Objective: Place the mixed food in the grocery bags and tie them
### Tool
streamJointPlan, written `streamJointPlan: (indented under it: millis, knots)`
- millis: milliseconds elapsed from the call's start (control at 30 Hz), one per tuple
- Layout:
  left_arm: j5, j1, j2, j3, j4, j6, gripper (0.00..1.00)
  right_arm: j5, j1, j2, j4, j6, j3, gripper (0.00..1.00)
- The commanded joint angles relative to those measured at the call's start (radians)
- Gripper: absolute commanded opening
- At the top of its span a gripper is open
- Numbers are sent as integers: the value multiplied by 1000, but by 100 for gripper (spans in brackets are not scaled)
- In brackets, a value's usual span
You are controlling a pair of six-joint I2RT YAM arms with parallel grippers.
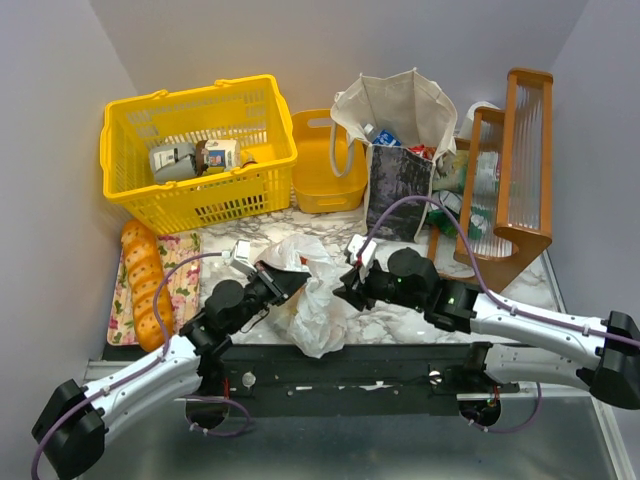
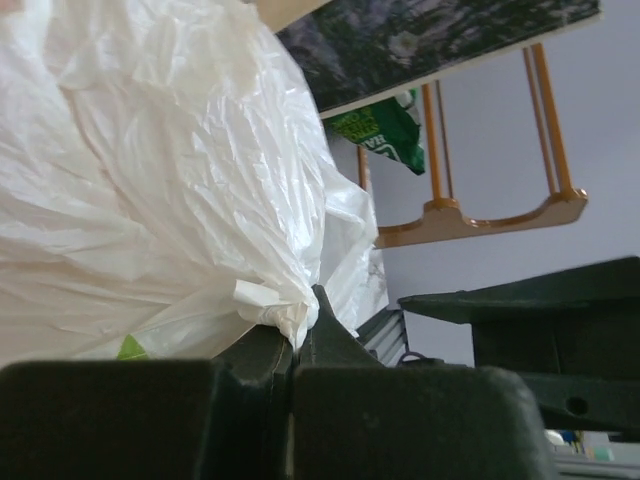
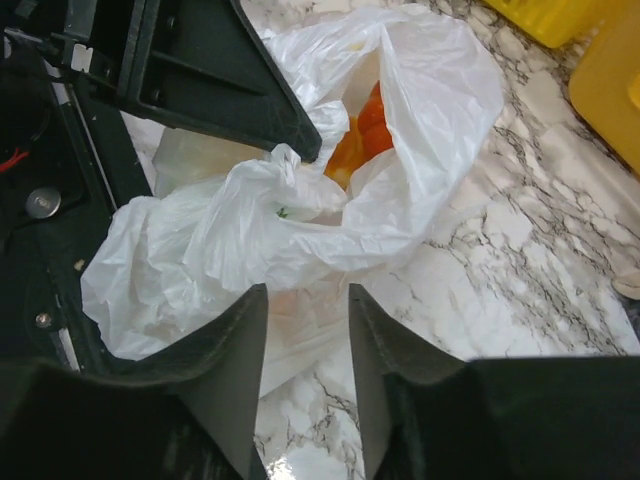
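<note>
The thin white plastic bag point(image 1: 318, 305) lies crumpled on the marble table between my two grippers. Its mouth gapes, and oranges point(image 3: 360, 140) show inside. My left gripper point(image 1: 298, 284) is shut on a fold of the bag's edge, seen pinched in the left wrist view point(image 2: 297, 325). My right gripper point(image 1: 342, 292) is open at the bag's right side, and its jaws point(image 3: 306, 293) stand apart over bag film without gripping it. The beige canvas tote point(image 1: 400, 140) stands upright at the back, with packets and a bottle inside.
A yellow basket point(image 1: 200, 150) with cartons stands at the back left, and a small yellow bin point(image 1: 325, 160) stands beside it. Bread loaves point(image 1: 145, 285) lie on a floral mat at the left. A wooden rack point(image 1: 510, 170) stands at the right, with a green packet point(image 2: 385, 130) near it.
</note>
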Motion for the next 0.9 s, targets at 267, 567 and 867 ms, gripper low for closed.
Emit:
streamJointPlan:
  millis: [267, 567, 867]
  knots:
    - [173, 19, -74, -67, 337, 135, 0, -287, -113, 159, -42, 217, 242, 38]
    - [216, 24, -77, -121, 510, 166, 0, -562, -182, 170, 189, 244, 98, 36]
    - [241, 27, -61, -121, 553, 161, 0, -518, -181, 188, 361, 203, -29, 42]
